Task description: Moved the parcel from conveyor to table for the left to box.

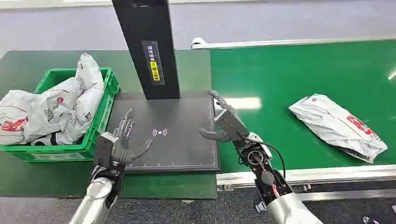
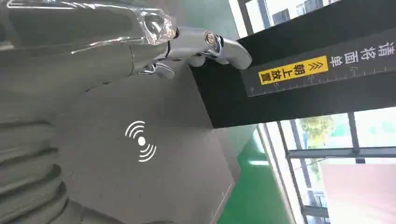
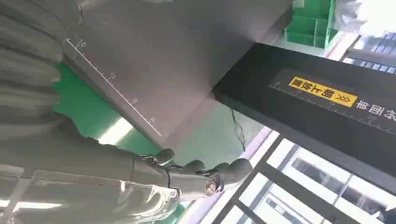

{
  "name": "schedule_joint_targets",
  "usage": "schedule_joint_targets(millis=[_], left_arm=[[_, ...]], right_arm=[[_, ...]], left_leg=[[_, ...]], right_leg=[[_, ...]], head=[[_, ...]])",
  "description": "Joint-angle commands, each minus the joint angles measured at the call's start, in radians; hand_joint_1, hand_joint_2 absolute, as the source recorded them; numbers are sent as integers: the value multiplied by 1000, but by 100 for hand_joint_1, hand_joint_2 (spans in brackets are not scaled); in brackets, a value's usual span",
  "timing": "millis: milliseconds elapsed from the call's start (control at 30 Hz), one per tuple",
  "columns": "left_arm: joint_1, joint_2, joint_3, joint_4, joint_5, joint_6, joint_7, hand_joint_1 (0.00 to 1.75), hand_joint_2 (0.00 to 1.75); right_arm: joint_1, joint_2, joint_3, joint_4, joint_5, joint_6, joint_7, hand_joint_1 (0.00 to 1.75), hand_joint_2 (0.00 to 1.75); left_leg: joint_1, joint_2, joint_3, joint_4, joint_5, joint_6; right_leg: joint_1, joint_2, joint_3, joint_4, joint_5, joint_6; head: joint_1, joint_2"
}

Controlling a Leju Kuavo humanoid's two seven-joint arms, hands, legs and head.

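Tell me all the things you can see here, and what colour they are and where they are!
parcel: one, white-grey with red print, lying on the conveyor, to the right
conveyor: one, green belt, right side
crate: one, green, on the table at the left
bagged parcels: several, white, heaped in the crate; exact count unclear
scan pad: one, dark grey with a white wave sign, centre
post: one, black with a yellow label, standing at the back of the pad
table: one, dark green, left side
left hand: one, grey, empty, at the pad's left edge
right hand: one, grey, empty, at the pad's right edge
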Motion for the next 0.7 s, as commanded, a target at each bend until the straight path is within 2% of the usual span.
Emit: schedule_joint_targets(millis=[33, 200, 267, 367, 700], left_arm=[[3, -2, 21, 26, 10, -14, 0, 0, 175], [11, 1, 24, 13, 10, -13, 0, 0, 175], [12, 3, 24, 12, 10, -13, 1, 0, 175], [9, -3, 29, 19, 10, -11, 1, 0, 175], [8, -4, 29, 19, 10, -11, 1, 0, 175]], right_arm=[[-36, -5, 12, 63, -1, -1, -2, 0, 175], [-39, -17, -2, 46, 49, -110, 6, 0, 175], [-28, -34, -29, 16, 47, -134, 10, 0, 175], [-12, -62, -104, -45, 88, -235, 28, 0, 175], [-15, -67, -106, -47, 89, -230, 28, 0, 175]], left_leg=[[0, 0, 2, -1, 0, 1], [-1, 0, 3, -2, 0, 1], [-1, -1, 2, -1, 0, 1], [0, -2, 1, -1, 0, 1], [-1, -2, 3, -2, 0, 1]], right_leg=[[0, 0, 2, -1, 0, 0], [0, 1, 3, -2, 0, 0], [-1, 0, 2, -1, 0, 0], [0, -2, 2, -1, 0, 0], [0, -2, 3, -2, 0, 0]], head=[[0, 0], [0, 0], [0, 0], [0, 0], [0, 0]])
